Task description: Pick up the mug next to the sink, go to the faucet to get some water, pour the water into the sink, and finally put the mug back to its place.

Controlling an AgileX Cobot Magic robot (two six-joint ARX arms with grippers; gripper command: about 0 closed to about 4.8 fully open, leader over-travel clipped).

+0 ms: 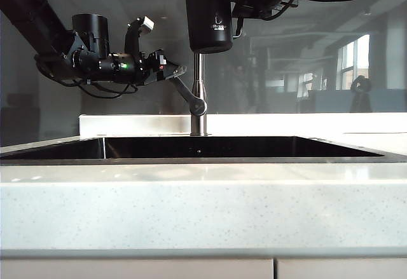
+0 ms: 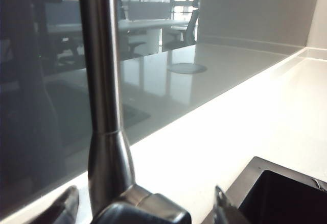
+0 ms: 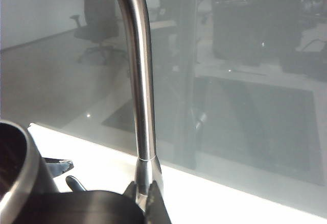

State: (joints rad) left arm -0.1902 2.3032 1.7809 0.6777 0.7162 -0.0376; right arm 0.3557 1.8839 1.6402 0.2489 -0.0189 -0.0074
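Note:
The matte black mug (image 1: 208, 18) hangs upright high in front of the faucet (image 1: 198, 88), well above the sink (image 1: 203, 147). My right gripper (image 1: 240, 9) comes in from the right and is shut on the mug's side handle. In the right wrist view the mug's silver rim (image 3: 20, 173) and handle (image 3: 92, 206) show beside that gripper (image 3: 152, 206), with the faucet pipe (image 3: 140, 81) just beyond. My left gripper (image 1: 175, 72) is at the faucet's lever (image 1: 187, 95). In the left wrist view it (image 2: 144, 203) stands open, its fingers (image 2: 64, 208) on either side of the lever (image 2: 148, 208).
Pale speckled stone counter (image 1: 203, 209) frames the sink, with a raised ledge (image 1: 305, 123) behind it and reflective glass beyond. A round disc (image 2: 187, 68) is reflected in the glass. Cabinet fronts (image 1: 191, 269) run below the counter.

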